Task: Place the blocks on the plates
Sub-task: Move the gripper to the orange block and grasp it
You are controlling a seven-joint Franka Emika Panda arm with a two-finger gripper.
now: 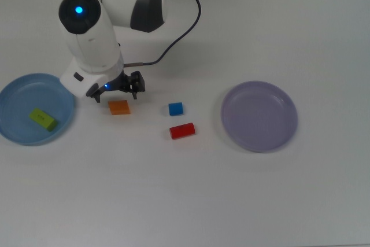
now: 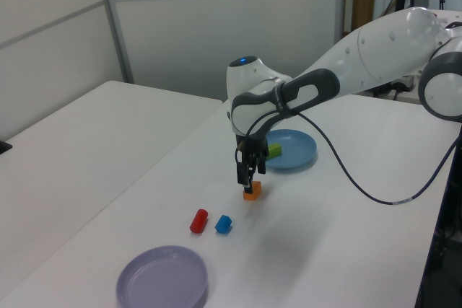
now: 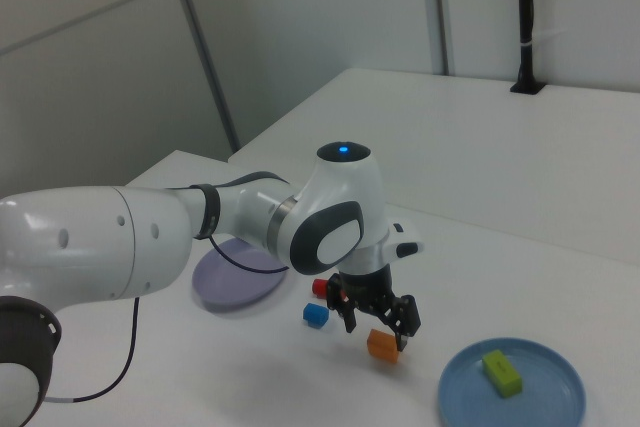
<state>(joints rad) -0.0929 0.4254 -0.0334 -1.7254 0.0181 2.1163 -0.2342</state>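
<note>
The flat orange block (image 1: pixel 119 107) lies on the white table, and my gripper (image 1: pixel 114 90) hangs open just above it, one finger to each side in the right view. Nothing is between the fingers. The green block (image 1: pixel 43 119) rests inside the light blue plate (image 1: pixel 23 93) at the top view's left. The small blue cube (image 1: pixel 176 109) and the red cylinder (image 1: pixel 182 131) sit together mid-table. At the top view's right, the lavender plate (image 1: pixel 259 116) has nothing on it. In the right view my gripper (image 3: pixel 380 325) hovers over the orange block (image 3: pixel 382 344).
My white arm and its black cable (image 1: pixel 185 27) reach in from the top view's upper edge. In the left view, a second white table (image 2: pixel 79 142) stands to the left and a wall lies behind.
</note>
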